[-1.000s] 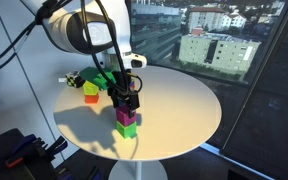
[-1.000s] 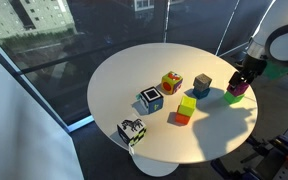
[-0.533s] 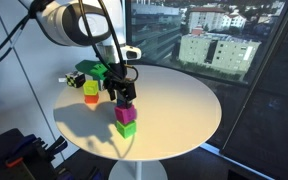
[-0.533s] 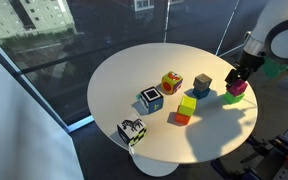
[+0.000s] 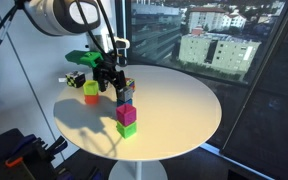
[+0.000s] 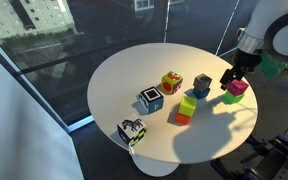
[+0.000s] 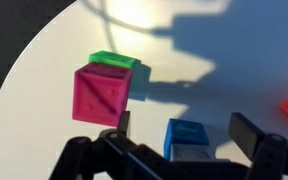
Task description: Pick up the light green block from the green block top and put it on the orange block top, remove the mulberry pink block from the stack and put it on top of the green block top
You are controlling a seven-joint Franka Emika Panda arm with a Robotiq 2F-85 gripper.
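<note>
The mulberry pink block [image 5: 125,113] sits on the green block [image 5: 128,129]; both also show in an exterior view [image 6: 236,87] [image 6: 231,98] and in the wrist view [image 7: 102,93] [image 7: 119,60]. The light green block [image 6: 187,104] rests on the orange block [image 6: 181,118]. My gripper [image 6: 230,74] is open and empty, raised beside the pink block. In the wrist view my gripper [image 7: 187,125] hangs over the blue cube of the stack [image 7: 186,138]. The stack also shows in an exterior view [image 6: 202,84].
All stands on a round white table [image 6: 124,70]. A red-and-yellow cube [image 6: 171,82] and two black-and-white cubes [image 6: 150,99] [image 6: 132,131] sit nearer the middle and edge. Dark windows surround the table.
My gripper has let go of the pink block on the green block, risen and moved away toward the blue stack. The blocks have not moved.
</note>
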